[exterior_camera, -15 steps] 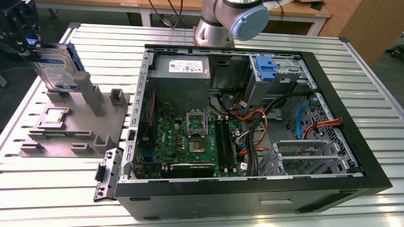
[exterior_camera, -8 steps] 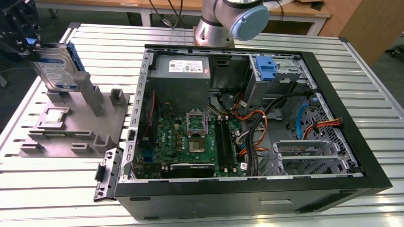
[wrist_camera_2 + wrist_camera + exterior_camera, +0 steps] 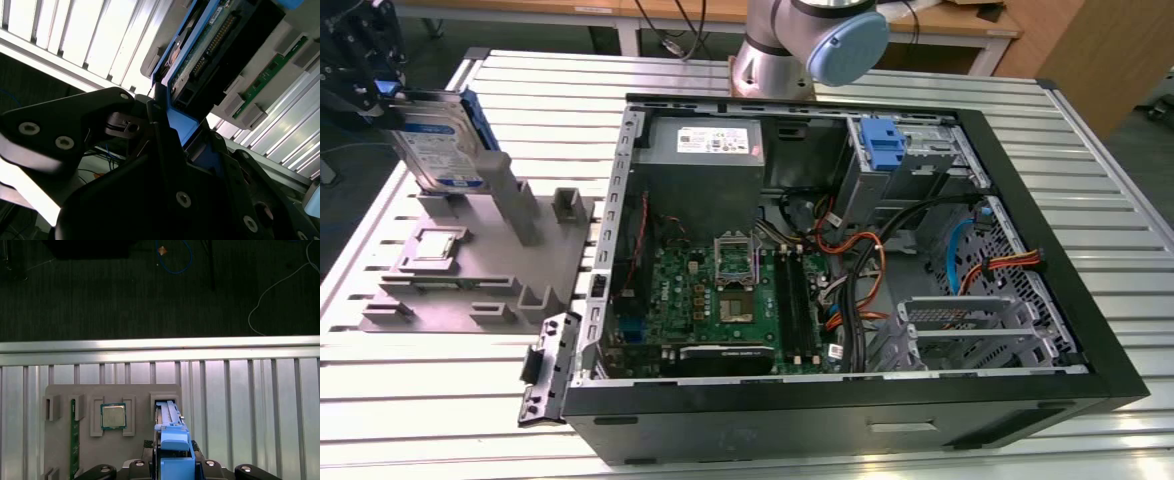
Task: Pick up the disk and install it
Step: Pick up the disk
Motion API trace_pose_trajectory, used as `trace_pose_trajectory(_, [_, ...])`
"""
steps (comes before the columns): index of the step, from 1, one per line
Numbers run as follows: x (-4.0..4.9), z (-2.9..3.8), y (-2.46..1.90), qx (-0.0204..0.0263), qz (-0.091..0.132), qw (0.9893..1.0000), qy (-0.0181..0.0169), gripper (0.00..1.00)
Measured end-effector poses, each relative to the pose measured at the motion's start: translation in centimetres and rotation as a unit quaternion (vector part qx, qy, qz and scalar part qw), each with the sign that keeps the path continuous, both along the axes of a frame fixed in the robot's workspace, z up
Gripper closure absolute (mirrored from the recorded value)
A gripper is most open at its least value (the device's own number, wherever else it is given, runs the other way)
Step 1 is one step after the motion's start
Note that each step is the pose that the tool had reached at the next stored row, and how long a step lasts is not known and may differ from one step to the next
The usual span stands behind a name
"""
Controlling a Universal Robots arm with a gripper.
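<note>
Step in hand: the pick-up, by my reading; the disk (image 3: 438, 145) is in the grasp and the install has not begun
End effector: the end effector (image 3: 390, 95) is clamped on the disk from above; in the second wrist view the end effector (image 3: 162, 127) has its jaws narrow on the blue carrier (image 3: 180, 125) at the end of the disk (image 3: 215, 45), circuit side showing
Disk position: upright and slightly tilted at the exterior view's far left, over the grey fixture tray (image 3: 467, 270); whether its lower edge is clear of the tray's slot I cannot tell; in the first wrist view the blue carrier (image 3: 175, 447) sits directly over the slot (image 3: 166, 407)
Fixture tray: lies on the bench (image 3: 454, 440) just beside the computer case (image 3: 854, 405), on its left in the exterior view; in the first wrist view a processor chip (image 3: 114, 416) and a green memory stick (image 3: 74, 440) rest in other pockets of the fixture tray (image 3: 137, 447)
Destination: probably the silver drive bay (image 3: 941, 150) at the far right corner of the case, beside the upright blue bracket (image 3: 881, 145) and right of the power supply (image 3: 707, 145); well apart from the disk
Progress: early; grasp made, travel and seating undone
What the next move calls for: as a judgement, a straight lift so the carrier does not bind in the slot; a firm hold so the disk does not pivot; clearance over the case wall; a turn of the disk to match the bay; care with the loose cables (image 3: 867, 270) below it
</note>
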State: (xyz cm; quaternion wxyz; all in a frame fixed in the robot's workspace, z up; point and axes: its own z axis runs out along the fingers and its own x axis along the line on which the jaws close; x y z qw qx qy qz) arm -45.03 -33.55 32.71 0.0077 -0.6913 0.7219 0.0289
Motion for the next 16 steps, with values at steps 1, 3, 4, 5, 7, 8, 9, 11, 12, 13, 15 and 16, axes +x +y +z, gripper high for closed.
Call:
trace_pose_trajectory(1, [0.0,0.0,0.0,0.0,0.0,1.0,0.0,0.63])
trace_pose_trajectory(3, [0.0,0.22,0.0,0.0,0.0,1.0,0.0,0.63])
trace_pose_trajectory(4, [0.0,0.3,0.0,0.0,0.0,1.0,0.0,0.63])
trace_pose_trajectory(5, [0.0,0.38,0.0,0.0,0.0,1.0,0.0,0.63])
trace_pose_trajectory(7, [0.0,0.53,0.0,0.0,0.0,1.0,0.0,0.63])
trace_pose_trajectory(8, [0.0,0.6,0.0,0.0,0.0,1.0,0.0,0.63])
trace_pose_trajectory(9, [0.0,0.67,0.0,0.0,0.0,1.0,0.0,0.63])
trace_pose_trajectory(11, [0.0,0.78,0.0,0.0,0.0,1.0,-0.0001,0.63])
trace_pose_trajectory(12, [0.0,0.82,0.0,0.0,0.0,1.0,-0.0001,0.63])
trace_pose_trajectory(13, [0.0,0.84,0.0,0.0001,0.0,1.0,-0.0001,0.63])
trace_pose_trajectory(15, [0.0,0.91,0.0,0.0,0.0,1.0,0.0,0.63])
trace_pose_trajectory(16, [0.0,0.93,0.0,0.0,0.0,1.0,0.0,0.63])
